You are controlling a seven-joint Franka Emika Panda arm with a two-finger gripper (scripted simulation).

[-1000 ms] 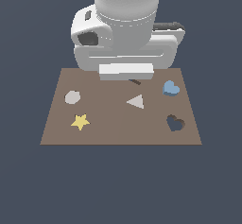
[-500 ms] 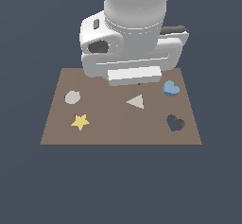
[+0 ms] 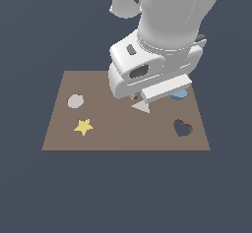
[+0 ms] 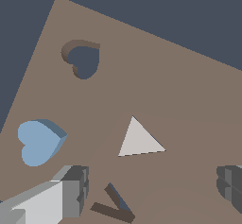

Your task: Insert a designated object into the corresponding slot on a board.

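The light-blue heart block [image 4: 40, 142] lies flat on the brown board [image 4: 179, 86]; in the exterior view only its upper part is hidden by the arm's white hand [image 3: 147, 77]. The dark heart-shaped slot [image 3: 182, 128] sits nearer the board's front right and holds nothing [image 4: 84, 60]. My gripper [image 4: 151, 187] hovers above the board, open, with one finger [image 4: 71, 190] close beside the blue heart and nothing between the jaws. In the exterior view the fingertips are hidden behind the hand.
A white triangle [image 3: 141, 107] [image 4: 138, 139] lies mid-board near the gripper. A yellow star [image 3: 83, 126] and a grey rounded piece [image 3: 75, 101] sit on the exterior view's left. A thin dark angled slot mark [image 4: 113, 206] shows under the gripper.
The arm has swung lower and toward the exterior view's right over the board. Its hand now covers the upper part of the blue heart and the angled mark. The pieces have not moved.
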